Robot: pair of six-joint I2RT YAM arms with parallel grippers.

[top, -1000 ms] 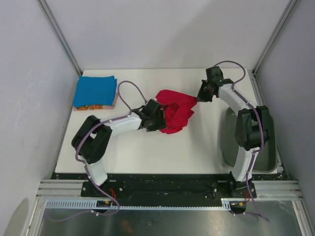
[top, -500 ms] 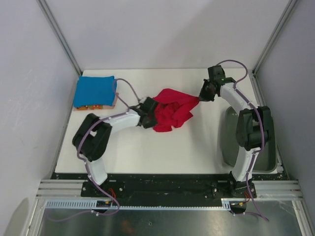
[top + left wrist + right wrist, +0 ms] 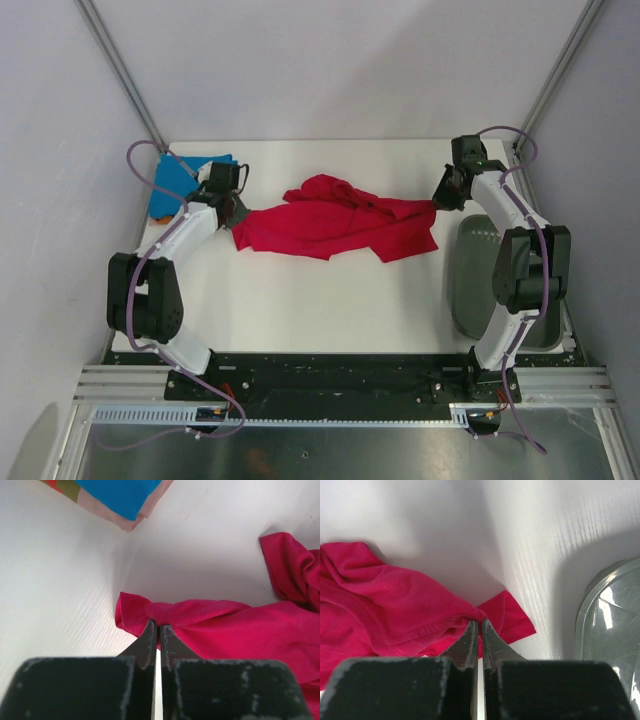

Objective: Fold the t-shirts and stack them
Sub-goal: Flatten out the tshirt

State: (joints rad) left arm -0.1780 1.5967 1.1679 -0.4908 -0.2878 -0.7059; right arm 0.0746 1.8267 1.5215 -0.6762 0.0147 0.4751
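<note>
Red t-shirt (image 3: 335, 222) lies wrinkled across mid-frame, spanning both grippers. Left gripper (image 3: 232, 212) is pinched closed on its left corner, right gripper (image 3: 440, 198) on its right corner. Blue t-shirt (image 3: 185, 172) sits folded upper left, partly behind the left arm. The orange layer (image 3: 159, 213) under it is hard to make out.

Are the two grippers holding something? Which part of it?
Both pinch the red t-shirt: left gripper on one end's edge, right gripper on the opposite end.

A robotics lab cell — a white table (image 3: 330, 300) boxed in by plain grey panels (image 3: 340, 70) on aluminium posts (image 3: 122, 75), with a cabled left arm (image 3: 185, 232) and right arm (image 3: 512, 212) bolted by a metal rail (image 3: 120, 383) at its near edge.
</note>
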